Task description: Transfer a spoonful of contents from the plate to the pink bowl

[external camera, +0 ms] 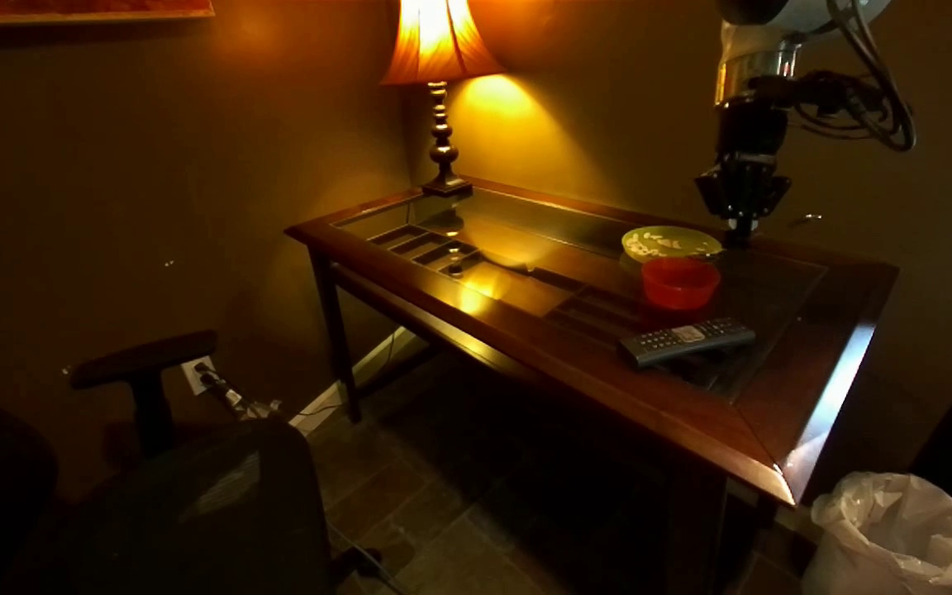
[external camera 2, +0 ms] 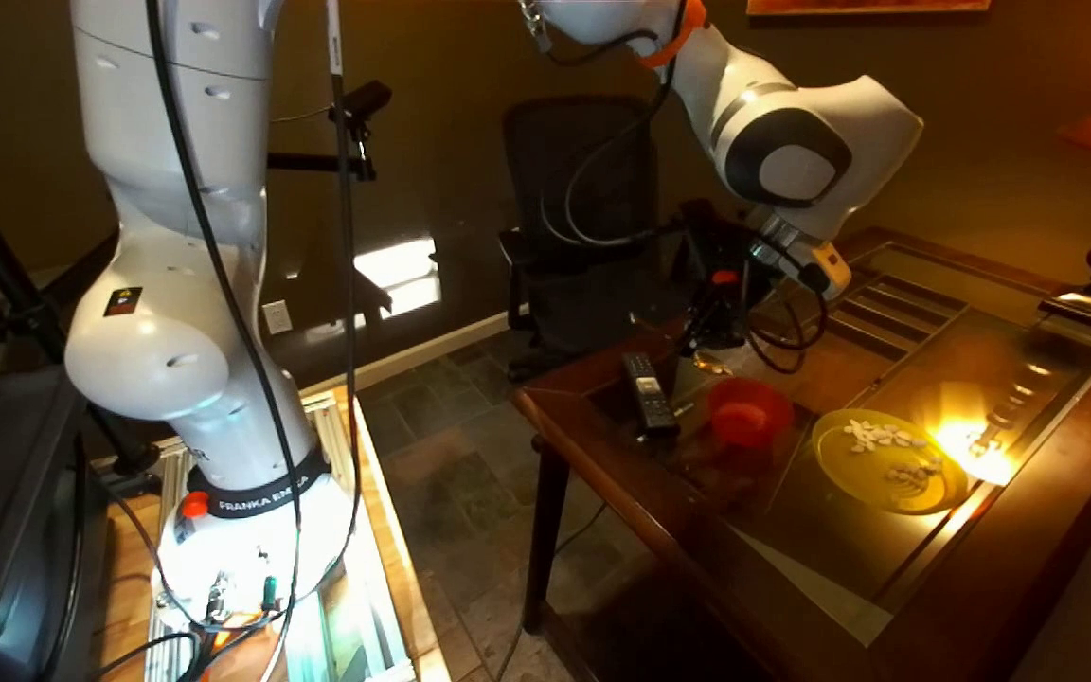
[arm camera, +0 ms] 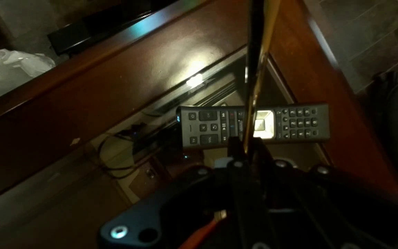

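Note:
A yellow-green plate [external camera: 683, 233] with small white pieces on it sits on the glass-topped table. It also shows in an exterior view [external camera 2: 844, 474], with the pieces in two clusters. A reddish-pink bowl [external camera: 680, 291] stands next to it, also visible in an exterior view [external camera 2: 749, 417]; it looks empty there. My gripper [arm camera: 247, 147] is shut on the thin, shiny handle of a spoon [arm camera: 257, 76], held above the table and crossing the remote's middle in the wrist view. The spoon also shows in an exterior view [external camera 2: 712, 364]; whether anything lies in it cannot be told. Plate and bowl are outside the wrist view.
A dark remote control [external camera: 687, 340] lies on the table close to the bowl, below the gripper in the wrist view [arm camera: 199, 126]. A lamp [external camera: 443, 157] stands at the table's far end. An office chair [external camera 2: 593, 189] and a bagged bin [external camera: 897, 537] stand beside the table.

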Action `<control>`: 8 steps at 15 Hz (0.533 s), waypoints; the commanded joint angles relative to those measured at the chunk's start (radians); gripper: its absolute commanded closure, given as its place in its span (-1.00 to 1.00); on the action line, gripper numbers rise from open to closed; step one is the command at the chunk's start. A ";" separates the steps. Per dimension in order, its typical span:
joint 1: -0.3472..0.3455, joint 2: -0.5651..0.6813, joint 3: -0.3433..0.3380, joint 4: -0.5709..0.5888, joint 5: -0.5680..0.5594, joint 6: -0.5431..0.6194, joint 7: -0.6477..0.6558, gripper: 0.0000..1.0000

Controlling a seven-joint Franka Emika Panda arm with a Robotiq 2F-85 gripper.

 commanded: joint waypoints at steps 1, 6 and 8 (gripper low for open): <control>-0.065 0.062 0.008 0.134 0.093 -0.167 -0.085 0.95; -0.139 0.197 0.015 0.321 0.199 -0.365 -0.138 0.95; -0.159 0.258 0.019 0.385 0.239 -0.394 -0.130 0.95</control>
